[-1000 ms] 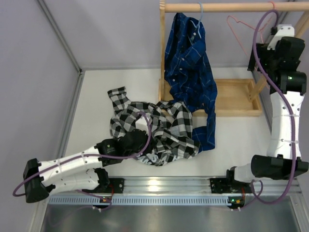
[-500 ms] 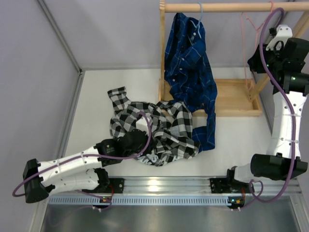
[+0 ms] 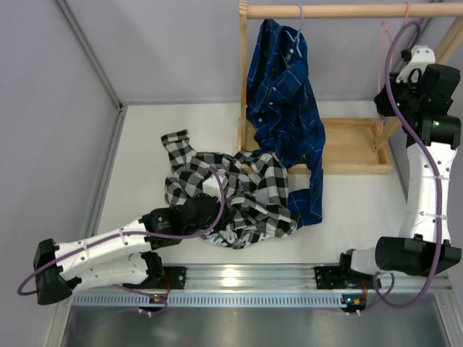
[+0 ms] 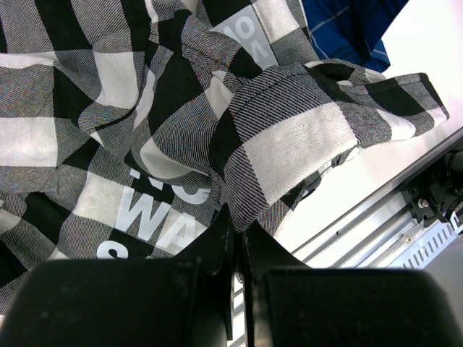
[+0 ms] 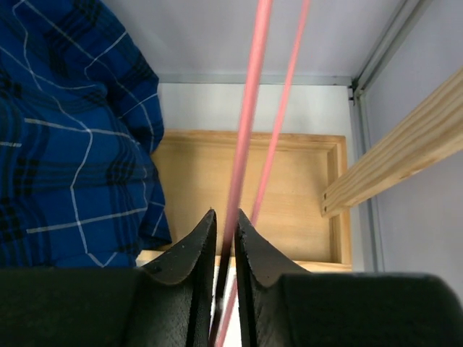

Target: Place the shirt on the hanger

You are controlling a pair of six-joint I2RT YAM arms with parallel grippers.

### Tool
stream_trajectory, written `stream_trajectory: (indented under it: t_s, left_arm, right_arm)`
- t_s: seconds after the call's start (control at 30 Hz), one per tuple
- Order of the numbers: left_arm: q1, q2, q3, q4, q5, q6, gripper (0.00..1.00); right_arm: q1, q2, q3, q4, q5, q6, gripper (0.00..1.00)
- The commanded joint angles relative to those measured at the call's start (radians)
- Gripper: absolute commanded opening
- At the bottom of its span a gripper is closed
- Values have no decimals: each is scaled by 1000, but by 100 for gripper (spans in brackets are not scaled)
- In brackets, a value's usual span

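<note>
The black-and-white checked shirt (image 3: pixel 239 191) lies crumpled on the white table, its white lettering showing in the left wrist view (image 4: pixel 155 213). My left gripper (image 3: pixel 205 211) (image 4: pixel 237 219) is shut on a fold of its fabric at the near edge. The thin pink hanger (image 3: pixel 382 43) hangs from the wooden rod at the top right. In the right wrist view one pink wire (image 5: pixel 249 108) of it runs down between the jaws. My right gripper (image 3: pixel 385 95) (image 5: pixel 226 217) is closing on that wire, and a second pink wire passes just behind.
A wooden rack has a top rod (image 3: pixel 340 10) and a tray base (image 3: pixel 347 148) at the back right. A blue plaid shirt (image 3: pixel 278 94) (image 5: pixel 65 144) hangs on it from a light blue hanger, its tail touching the checked shirt. A slanted rack leg (image 5: pixel 405 152) stands right of my gripper.
My right gripper has almost shut its jaws on the pink hanger wire and shifted slightly down. The hanger has swung edge-on towards it. The left arm and the shirt have not moved.
</note>
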Motion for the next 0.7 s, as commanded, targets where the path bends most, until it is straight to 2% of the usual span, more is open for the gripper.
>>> stream_trajectory:
  t_s: [0.0, 0.23, 0.67]
  left_arm:
    - [2, -16, 15, 10, 0, 7, 0]
    - [2, -18, 10, 10, -5, 7, 0]
    - [2, -51, 6, 10, -19, -7, 0]
  right_arm:
    - [16, -48, 7, 42, 79, -16, 13]
    - [61, -60, 10, 41, 174, -33, 1]
    - [61, -39, 75, 64, 91, -11, 0]
